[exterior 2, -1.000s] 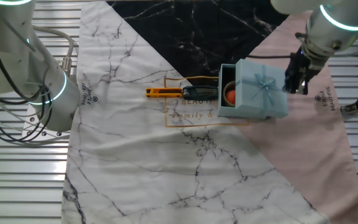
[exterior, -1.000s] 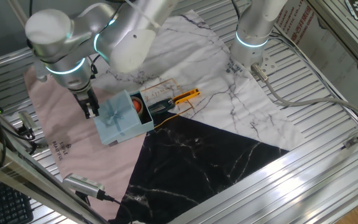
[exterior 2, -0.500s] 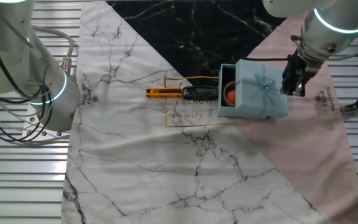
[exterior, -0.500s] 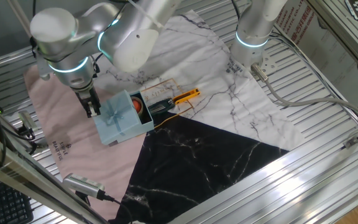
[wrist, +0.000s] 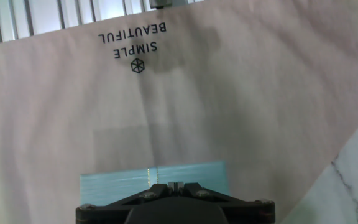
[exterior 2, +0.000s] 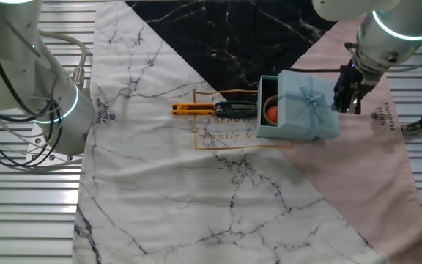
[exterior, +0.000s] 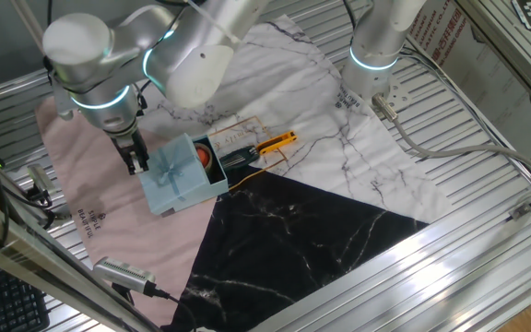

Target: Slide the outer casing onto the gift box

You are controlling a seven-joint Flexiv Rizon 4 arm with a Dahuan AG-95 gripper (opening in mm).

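The outer casing (exterior: 175, 175), a pale blue sleeve with a ribbon bow on top, lies on the pink cloth. It covers most of the gift box (exterior: 207, 156), whose dark teal end and orange-red piece stick out on the side away from the gripper. In the other fixed view the casing (exterior 2: 308, 103) and the box's open end (exterior 2: 269, 112) show the same. My gripper (exterior: 136, 165) stands shut against the casing's closed end, also in the other fixed view (exterior 2: 345, 107). In the hand view the shut gripper (wrist: 176, 185) hangs just over the casing's edge (wrist: 120, 181).
A black tool with a yellow-orange handle (exterior: 267, 145) lies just beyond the box's open end, also in the other fixed view (exterior 2: 196, 110). A second arm's base (exterior: 376, 46) stands at the table's far side. Pink, white marble and black cloths cover the slatted table.
My arm shifted slightly about a second ago and has held still since. The casing and box have not visibly moved.
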